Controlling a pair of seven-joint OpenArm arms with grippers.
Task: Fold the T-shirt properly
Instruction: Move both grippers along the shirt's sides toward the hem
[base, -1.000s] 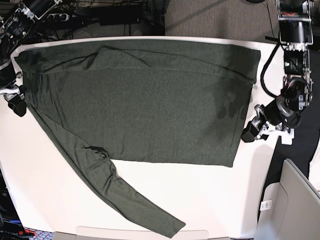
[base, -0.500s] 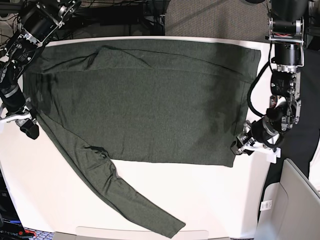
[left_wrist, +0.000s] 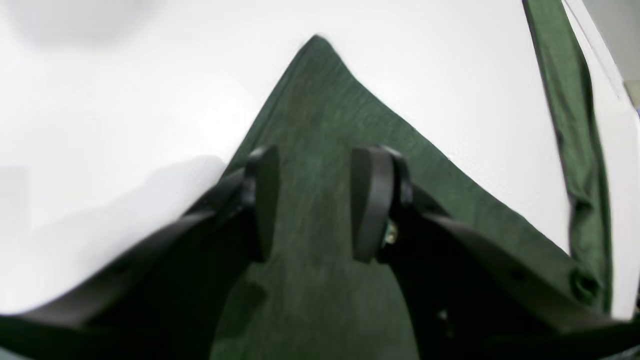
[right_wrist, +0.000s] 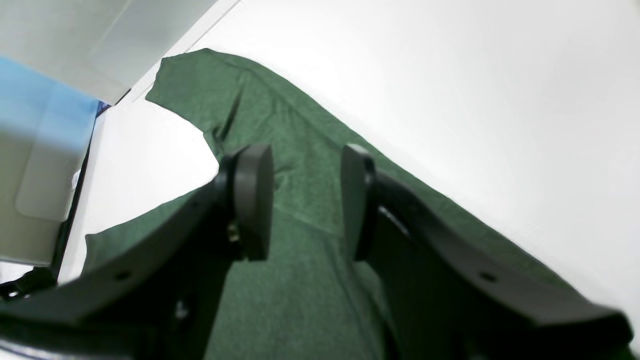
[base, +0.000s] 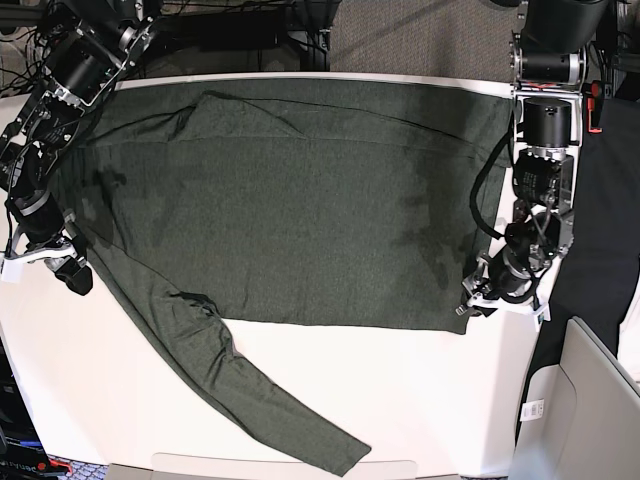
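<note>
The dark olive T-shirt (base: 290, 200) lies spread flat on the white table (base: 410, 400), with one long sleeve (base: 260, 400) slanting toward the front edge. My left gripper (base: 468, 303) hovers at the shirt's front right corner. In the left wrist view that gripper (left_wrist: 312, 200) is open over the pointed corner of the T-shirt (left_wrist: 320, 115), with flat fabric showing between the fingers. My right gripper (base: 75, 275) is at the shirt's left edge, where the sleeve begins. Seen from the right wrist, this gripper (right_wrist: 305, 200) is open above the T-shirt (right_wrist: 310, 150), and the sleeve runs away from it.
A grey bin (base: 595, 400) stands off the table at the front right, with a white label (base: 533, 408) beside it. Cables and dark gear (base: 230, 25) lie behind the table's far edge. Bare white tabletop shows at the front left (base: 80, 380).
Both arms have come toward the front of the table along the shirt's sides. The left gripper reached the front right corner; the right one slid down the left edge. The shirt has not moved.
</note>
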